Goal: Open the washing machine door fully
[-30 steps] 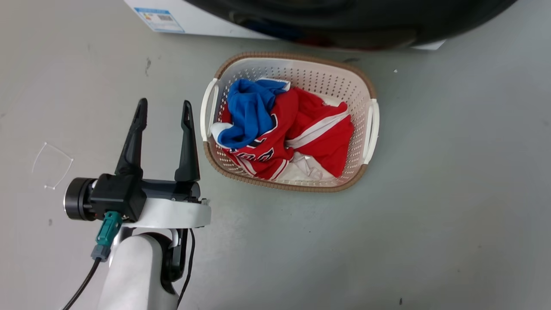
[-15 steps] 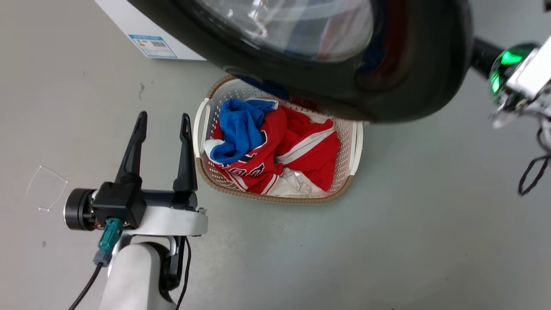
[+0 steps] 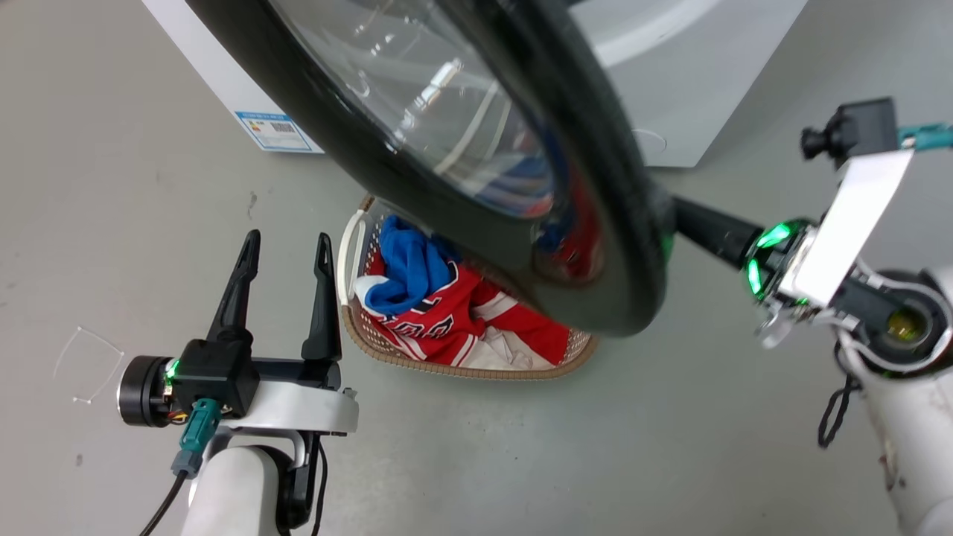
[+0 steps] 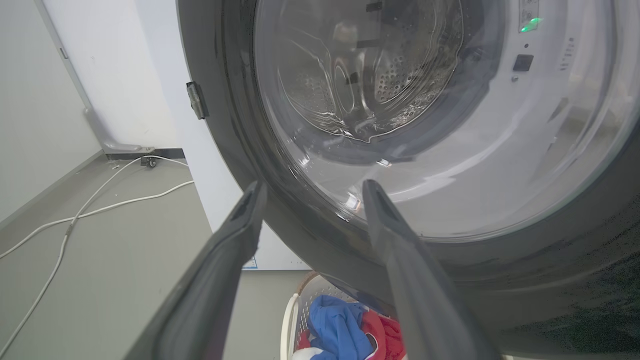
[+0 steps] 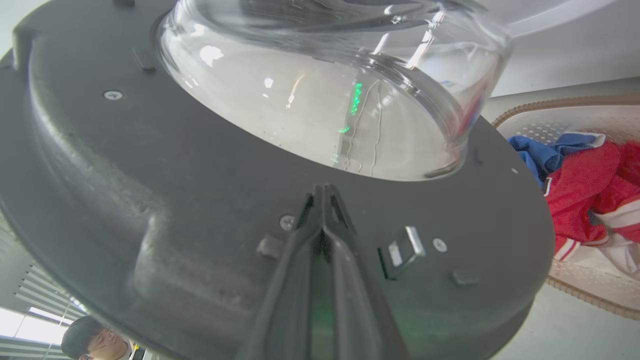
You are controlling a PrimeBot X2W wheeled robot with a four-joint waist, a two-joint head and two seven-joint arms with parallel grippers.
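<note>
Since 0.5 s ago our head view has tipped up, bringing the washer (image 3: 692,89) front in at 1 o'clock. Its door (image 3: 595,223) stands swung out across the centre, above the basket (image 3: 461,370) at 6 o'clock. Our right gripper (image 5: 324,192), jaws clenched together, touches the door's inner face. Our left gripper (image 3: 288,238), at 8 o'clock, has its jaws released and empty.
</note>
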